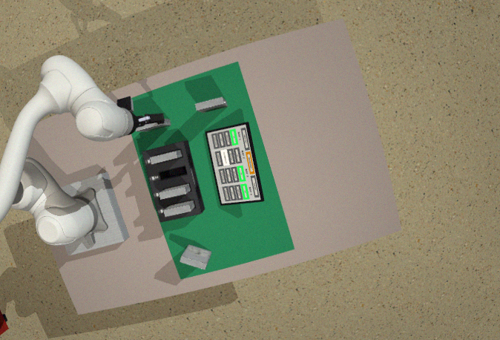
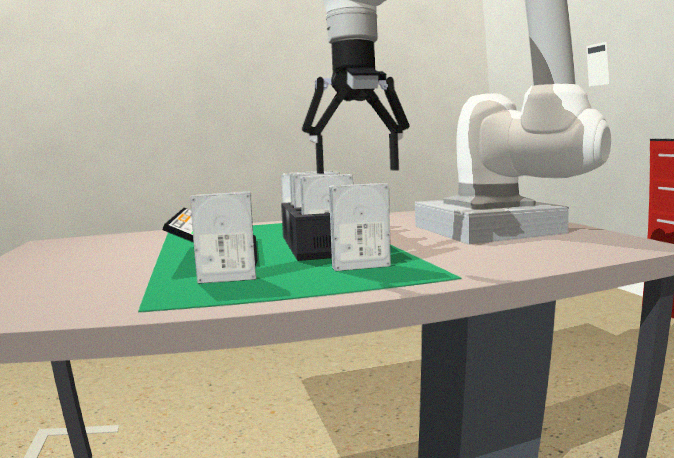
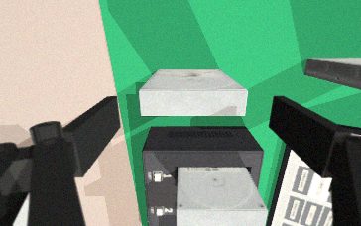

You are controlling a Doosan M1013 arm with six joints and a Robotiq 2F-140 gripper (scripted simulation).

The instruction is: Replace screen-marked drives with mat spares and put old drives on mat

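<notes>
My gripper [image 2: 356, 171] [image 3: 194, 111] is open and empty, above a drive [image 1: 146, 128] [image 2: 359, 226] [image 3: 193, 102] that stands upright on the mat [image 1: 226, 232] [image 2: 273, 297], clear of the dock's end. The black dock [image 1: 195, 176] [image 2: 312, 237] [image 3: 205, 140] has drives in bay 1 [image 1: 165, 157] [image 3: 218, 193], bay 3 [image 1: 173, 191] and bay 4 [image 1: 177, 208]; bay 2 [image 1: 172, 173] is empty. Another drive [image 1: 211, 105] [image 2: 222, 237] stands farther along the mat. The screen [image 1: 234, 164] shows green in three rows and white in the second.
A third loose drive [image 1: 196, 256] is at the mat's lower end in the top view; its pose is unclear. The screen lies tilted beside the dock. The arm's base block [image 1: 114, 220] [image 2: 510, 224] stands on the table [image 1: 318, 120] [image 2: 51, 280], off the mat.
</notes>
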